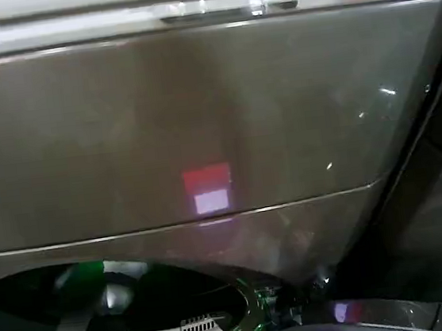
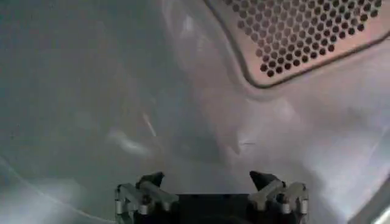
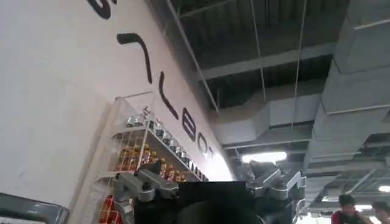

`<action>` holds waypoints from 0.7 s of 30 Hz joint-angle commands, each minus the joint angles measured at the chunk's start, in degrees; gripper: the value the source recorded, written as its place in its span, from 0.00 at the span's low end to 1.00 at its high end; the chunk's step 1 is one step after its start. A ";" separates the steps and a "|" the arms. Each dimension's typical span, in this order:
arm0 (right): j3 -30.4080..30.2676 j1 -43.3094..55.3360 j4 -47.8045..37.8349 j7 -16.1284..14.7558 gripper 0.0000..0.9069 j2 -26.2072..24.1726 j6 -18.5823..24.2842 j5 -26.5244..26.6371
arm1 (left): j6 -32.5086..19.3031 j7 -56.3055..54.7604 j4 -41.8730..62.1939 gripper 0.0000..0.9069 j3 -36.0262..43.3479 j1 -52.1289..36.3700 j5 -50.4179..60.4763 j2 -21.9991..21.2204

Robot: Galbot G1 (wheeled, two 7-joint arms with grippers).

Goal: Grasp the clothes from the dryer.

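Steel drum wall surrounds the left claw [image 2: 211,187], fingers spread and empty, reaching inside the bronze-brown dryer [image 1: 200,120] beneath its perforated vent panel [image 2: 298,33]; the clothes are not visible ahead of it. A good grasp likely means tilting down toward the drum floor before closing. Off to the right, the right claw [image 3: 210,178] waits open, pointing toward the ceiling.

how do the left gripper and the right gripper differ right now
The left gripper is inside the dryer's steel drum, facing its wall and a perforated panel. The right gripper is outside, pointing up toward a white wall and the ceiling. Both have their fingers spread apart and hold nothing.
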 commanded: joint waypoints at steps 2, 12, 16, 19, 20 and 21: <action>-0.31 0.22 0.14 -0.08 1.00 0.08 0.08 -0.01 | -5.44 20.24 11.45 1.00 6.54 -8.00 5.66 -0.61; -0.06 0.04 0.27 -0.19 1.00 0.34 0.14 0.02 | -9.06 28.08 14.83 1.00 12.16 -9.90 10.39 -0.81; -0.09 0.03 0.39 -0.24 1.00 0.46 0.13 0.02 | -10.87 31.48 16.16 1.00 14.84 -10.74 13.47 -0.85; -0.21 0.10 0.46 -0.24 1.00 0.57 0.13 0.02 | -11.69 33.80 16.72 1.00 15.93 -11.47 14.97 -0.95; -0.29 0.14 0.43 -0.24 1.00 0.60 0.14 0.03 | -11.93 34.42 16.90 1.00 16.43 -11.74 15.37 -0.98; -0.35 0.18 0.47 -0.25 1.00 0.60 0.14 0.02 | -12.26 34.84 17.14 1.00 17.14 -11.94 16.07 -0.99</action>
